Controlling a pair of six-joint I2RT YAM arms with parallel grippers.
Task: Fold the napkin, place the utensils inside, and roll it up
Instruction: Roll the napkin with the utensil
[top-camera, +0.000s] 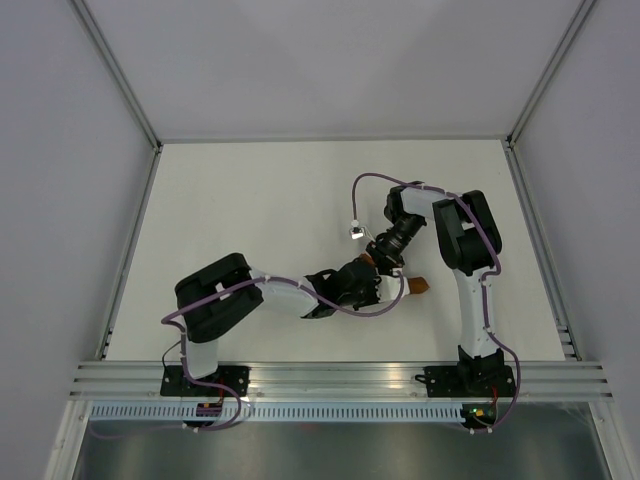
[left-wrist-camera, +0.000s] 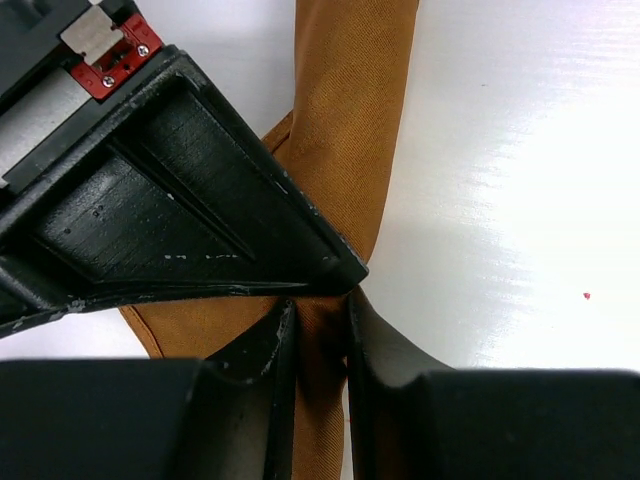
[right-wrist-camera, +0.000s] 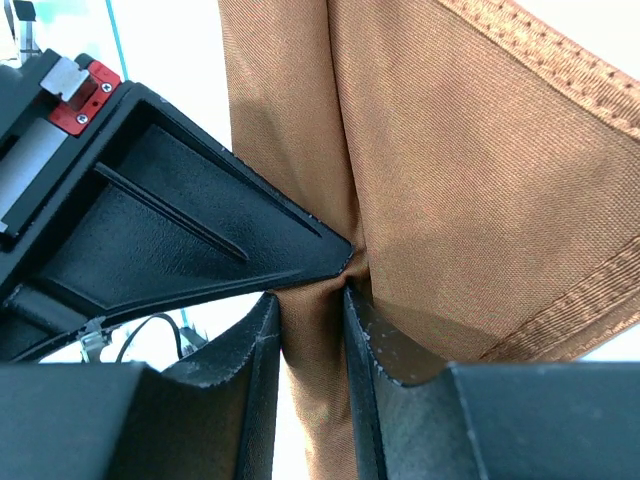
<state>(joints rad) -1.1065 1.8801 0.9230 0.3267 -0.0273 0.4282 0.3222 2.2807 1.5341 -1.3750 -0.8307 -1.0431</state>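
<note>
Fabric is filling the narrow gap between my left fingers (left-wrist-camera: 250, 370): my left gripper (left-wrist-camera: 318, 305) is clamping a bunched fold of the napkin (left-wrist-camera: 350, 120). The rust-orange cloth is running up and away from the tips over the glossy white table (left-wrist-camera: 520, 200). My right gripper (right-wrist-camera: 312, 290) is doing likewise, its fingers (right-wrist-camera: 400, 360) pinching a gathered pleat. A stitched hem (right-wrist-camera: 560, 70) is spreading out above and to the right of those tips. Seen from above, my two grippers are meeting just right of the table's middle. My left arm (top-camera: 260, 295) is stretching across from its base, and my right arm (top-camera: 465, 240) is bending back from its elbow. The grippers are hiding most of the napkin there. Only a small orange corner is poking out to their right, lying on the tabletop.
</note>
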